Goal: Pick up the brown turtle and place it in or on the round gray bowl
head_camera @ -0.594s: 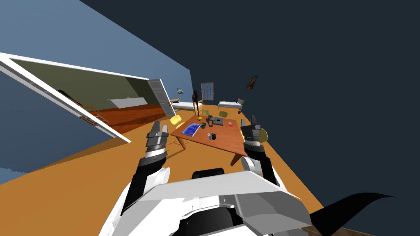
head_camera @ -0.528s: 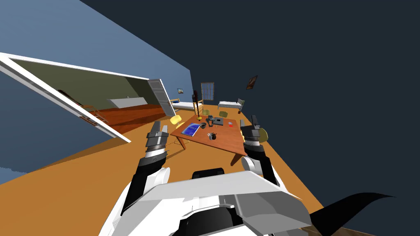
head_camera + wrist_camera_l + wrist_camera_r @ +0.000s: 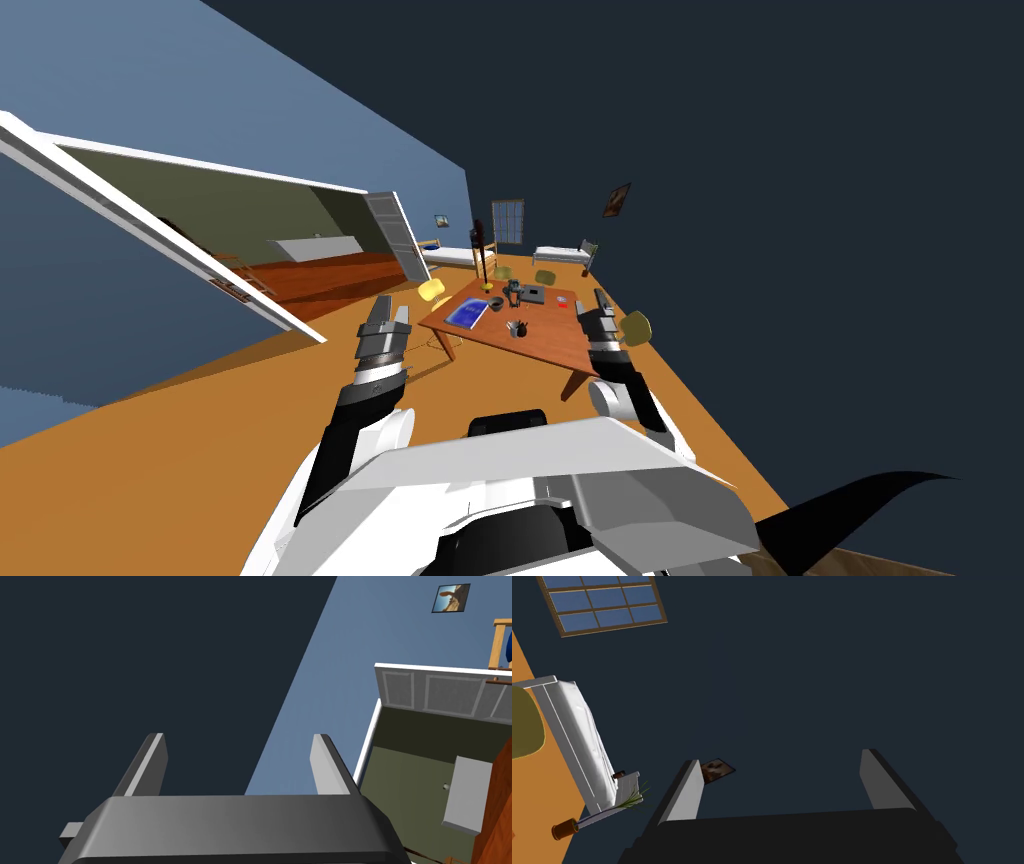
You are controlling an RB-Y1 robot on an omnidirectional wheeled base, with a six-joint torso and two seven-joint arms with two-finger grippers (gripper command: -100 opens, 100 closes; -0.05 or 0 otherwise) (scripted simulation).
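fingers of the left gripper (image 3: 240, 741) stand apart with nothing between them; the right gripper (image 3: 782, 757) is spread the same way. both are raised ahead of me above the orange floor (image 3: 200, 440). beyond them stands a wooden table (image 3: 545, 340), where a dark round bowl (image 3: 496, 303) sits beside a blue book (image 3: 466, 315). the turtle is too small to pick out among the items there.
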